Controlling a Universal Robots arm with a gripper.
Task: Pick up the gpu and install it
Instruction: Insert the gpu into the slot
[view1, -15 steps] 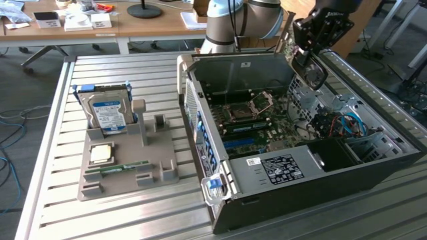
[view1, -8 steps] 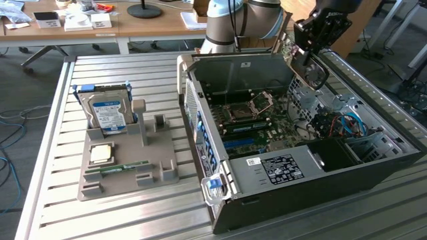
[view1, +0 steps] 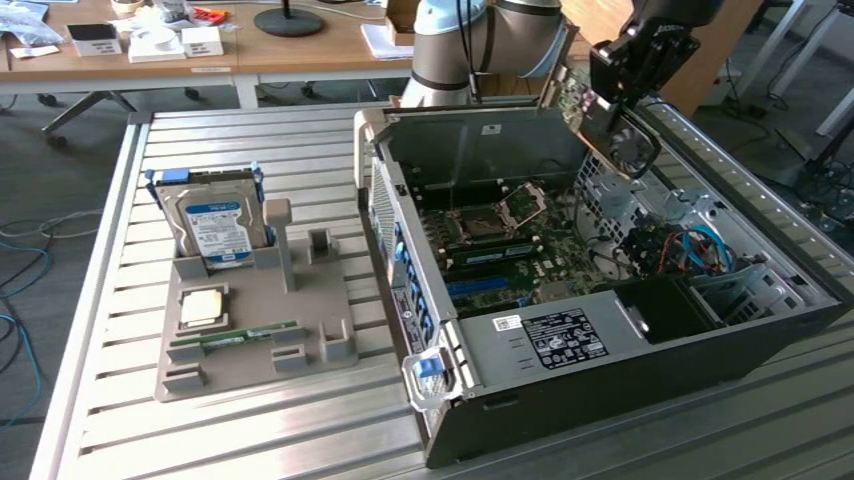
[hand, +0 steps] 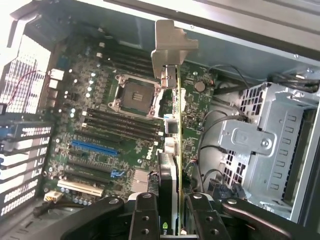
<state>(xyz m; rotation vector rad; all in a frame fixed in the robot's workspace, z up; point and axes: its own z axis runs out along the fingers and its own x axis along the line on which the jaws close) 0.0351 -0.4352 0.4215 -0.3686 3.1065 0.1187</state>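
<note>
In the exterior view, the gpu (view1: 621, 135) is held clamped in the gripper (view1: 617, 95) above the far side of the open computer case (view1: 601, 400), raised clear of the motherboard (view1: 534, 255). A blue-labelled hard drive (view1: 220, 225) is seen standing in a grey holder (view1: 240, 350) well apart on the exterior view's left. In the wrist view, the gpu (hand: 168, 170) is seen edge-on, pinched between the partly closed fingers (hand: 145, 220), with its silver bracket (hand: 170, 42) at the far end, near the CPU socket (hand: 135, 92) and a drive cage (hand: 265, 135).

Daylit, bright on the slatted desk (view1: 227, 420); blown-out glare at the computer case (hand: 17, 45) corner, sheen on the gpu (hand: 171, 125) bracket.
</note>
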